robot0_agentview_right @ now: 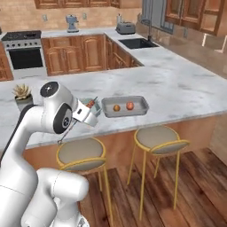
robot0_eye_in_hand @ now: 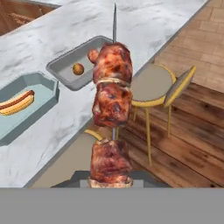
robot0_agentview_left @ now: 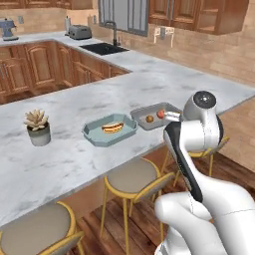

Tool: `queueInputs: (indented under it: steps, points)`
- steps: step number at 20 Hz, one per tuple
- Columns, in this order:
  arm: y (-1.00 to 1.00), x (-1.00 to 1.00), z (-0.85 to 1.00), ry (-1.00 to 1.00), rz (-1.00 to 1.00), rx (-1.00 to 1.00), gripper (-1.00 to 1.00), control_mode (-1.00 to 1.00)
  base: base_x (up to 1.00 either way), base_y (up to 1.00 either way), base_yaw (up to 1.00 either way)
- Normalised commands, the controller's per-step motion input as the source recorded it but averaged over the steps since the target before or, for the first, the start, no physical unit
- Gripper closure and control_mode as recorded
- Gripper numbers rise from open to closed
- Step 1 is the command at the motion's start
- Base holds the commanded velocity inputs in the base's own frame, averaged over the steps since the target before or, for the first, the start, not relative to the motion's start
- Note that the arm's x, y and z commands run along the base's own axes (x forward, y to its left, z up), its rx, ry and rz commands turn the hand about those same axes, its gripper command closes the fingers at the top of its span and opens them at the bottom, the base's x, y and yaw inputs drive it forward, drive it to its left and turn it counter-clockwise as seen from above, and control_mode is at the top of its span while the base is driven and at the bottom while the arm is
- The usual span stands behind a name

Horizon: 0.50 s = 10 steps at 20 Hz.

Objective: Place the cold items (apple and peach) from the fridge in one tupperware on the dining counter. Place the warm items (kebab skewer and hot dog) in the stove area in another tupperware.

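Clamped in the gripper (robot0_eye_in_hand: 111, 181), the kebab skewer (robot0_eye_in_hand: 111, 118) is held above the dining counter's (robot0_agentview_left: 74, 159) edge. Hot dog (robot0_agentview_left: 112, 127) is parked in the teal tupperware (robot0_agentview_left: 94, 137), fruit in the grey tupperware (robot0_agentview_right: 141, 103).

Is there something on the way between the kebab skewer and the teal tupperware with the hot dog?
Nothing visible. The gripper holds the kebab skewer over the counter edge; the teal tupperware with the hot dog lies open ahead.

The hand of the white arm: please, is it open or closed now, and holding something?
Hand: closed on the browned meat kebab skewer with a thin metal spike.
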Motion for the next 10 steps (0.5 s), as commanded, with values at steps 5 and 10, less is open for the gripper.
queueInputs:
  steps: [5, 10]
  points:
    - [0.00, 0.00, 0.00, 0.00, 0.00, 0.00, 1.00, 1.00, 0.75, -0.16, 0.43]
    - [0.00, 0.00, 0.00, 0.00, 0.00, 0.00, 1.00, 1.00, 0.78, -0.33, 0.44]
